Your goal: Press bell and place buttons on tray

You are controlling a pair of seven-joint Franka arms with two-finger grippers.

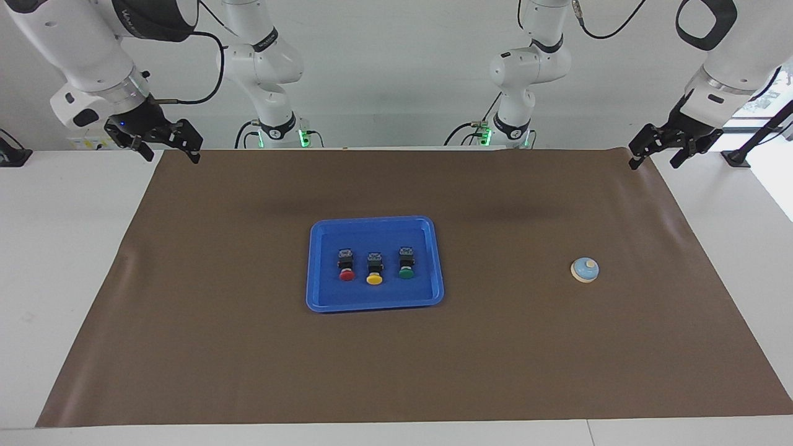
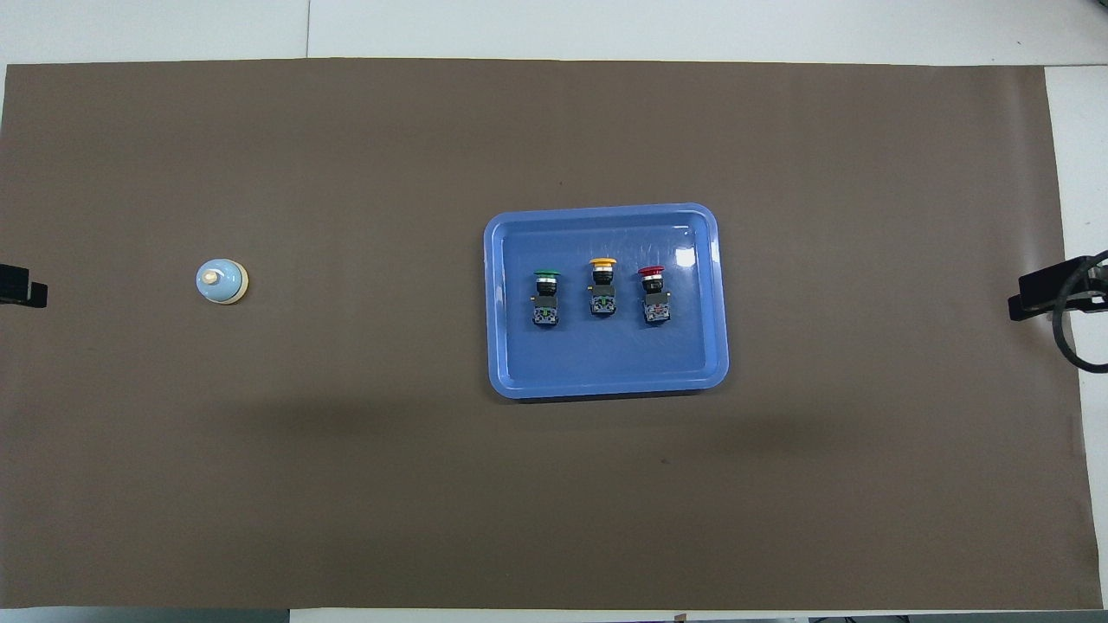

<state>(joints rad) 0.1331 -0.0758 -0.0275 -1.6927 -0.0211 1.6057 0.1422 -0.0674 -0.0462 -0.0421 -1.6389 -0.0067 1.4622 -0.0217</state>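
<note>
It was a robotics lab: two white arms (image 1: pixel 266 68) stood bolted at a white table (image 1: pixel 68 248) under a brown mat (image 1: pixel 248 347), against a bare wall (image 1: pixel 396 74).
</note>
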